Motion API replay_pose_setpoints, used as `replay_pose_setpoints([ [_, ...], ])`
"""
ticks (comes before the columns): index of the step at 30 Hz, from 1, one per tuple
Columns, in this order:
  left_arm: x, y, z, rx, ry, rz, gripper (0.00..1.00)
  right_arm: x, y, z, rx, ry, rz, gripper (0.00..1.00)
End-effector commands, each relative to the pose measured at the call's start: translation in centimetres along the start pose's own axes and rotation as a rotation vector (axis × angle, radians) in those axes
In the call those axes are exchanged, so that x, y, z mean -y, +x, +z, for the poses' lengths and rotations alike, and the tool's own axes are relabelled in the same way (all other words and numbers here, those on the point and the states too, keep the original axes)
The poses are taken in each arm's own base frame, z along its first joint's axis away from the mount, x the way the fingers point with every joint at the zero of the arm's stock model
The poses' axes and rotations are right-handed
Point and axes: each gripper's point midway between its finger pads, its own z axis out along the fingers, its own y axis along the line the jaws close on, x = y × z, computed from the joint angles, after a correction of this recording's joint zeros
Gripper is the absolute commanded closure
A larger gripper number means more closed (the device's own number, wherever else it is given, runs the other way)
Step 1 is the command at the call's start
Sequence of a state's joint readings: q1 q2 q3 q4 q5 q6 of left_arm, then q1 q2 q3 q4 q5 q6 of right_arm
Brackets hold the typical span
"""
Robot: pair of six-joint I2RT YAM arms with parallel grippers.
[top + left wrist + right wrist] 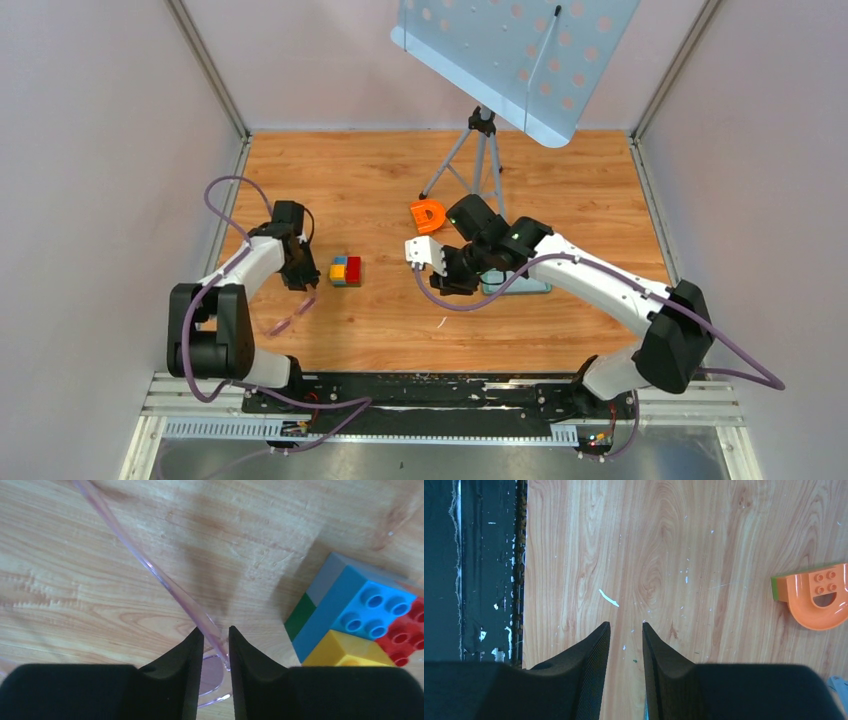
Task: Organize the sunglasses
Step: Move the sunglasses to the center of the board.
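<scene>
The sunglasses [290, 318] are thin, pale purple and translucent, at the front left of the wooden table. My left gripper [303, 282] is at their upper end. In the left wrist view one temple [165, 582] runs from the upper left down between my left gripper's [216, 629] narrowly set jaws, against the right finger, with a lens visible below. My right gripper [445, 280] hovers mid-table, and the right wrist view shows it [626, 624] a little open with only bare wood between the jaws.
A stack of coloured blocks [346, 271] stands just right of my left gripper [360, 615]. An orange arch piece [428, 214] lies mid-table [816, 600]. A flat blue-grey thing [520, 288] is mostly hidden under my right arm. A tripod [480, 150] stands behind.
</scene>
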State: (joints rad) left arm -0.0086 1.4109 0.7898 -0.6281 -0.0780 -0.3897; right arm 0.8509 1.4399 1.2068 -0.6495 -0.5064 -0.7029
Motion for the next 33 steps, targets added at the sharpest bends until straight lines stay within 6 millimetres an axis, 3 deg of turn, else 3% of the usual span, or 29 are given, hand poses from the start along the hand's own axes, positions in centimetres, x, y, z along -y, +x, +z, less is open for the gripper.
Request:
replay_pose_setpoints([
  [1, 0.3, 0.3, 0.2, -0.013, 0.026, 0.000, 0.75, -0.3, 0.2, -0.9, 0.001, 0.025, 0.030, 0.66],
  [9, 1.0, -1.3, -4.2, 0.085, 0.090, -0.011, 1.00, -1.0, 0.9, -2.4, -0.022, 0.055, 0.035, 0.66],
  [15, 1.9, -2.0, -9.1, 0.155, 0.173, -0.006, 1.00, -2.1, 1.5, -3.9, -0.025, 0.076, 0.020, 0.67],
  [18, 3.5, -2.5, -12.3, 0.200, 0.276, -0.012, 1.00, -2.3, 2.4, -4.6, -0.047, 0.109, 0.016, 0.67],
  [22, 7.3, -2.7, -16.1, 0.242, 0.398, 0.062, 1.00, -1.7, 3.9, -6.3, -0.027, 0.150, 0.130, 0.69],
  [25, 10.9, -2.0, -17.8, 0.245, 0.456, 0.136, 1.00, -0.3, 6.3, -8.1, -0.021, 0.204, 0.262, 0.70],
  [29, 16.2, 0.5, -17.4, 0.211, 0.495, 0.237, 1.00, 0.7, 9.6, -10.3, -0.042, 0.320, 0.367, 0.69],
  [33, 21.0, 4.6, -14.9, 0.132, 0.522, 0.322, 1.00, 0.4, 12.3, -12.1, -0.079, 0.435, 0.411, 0.69],
])
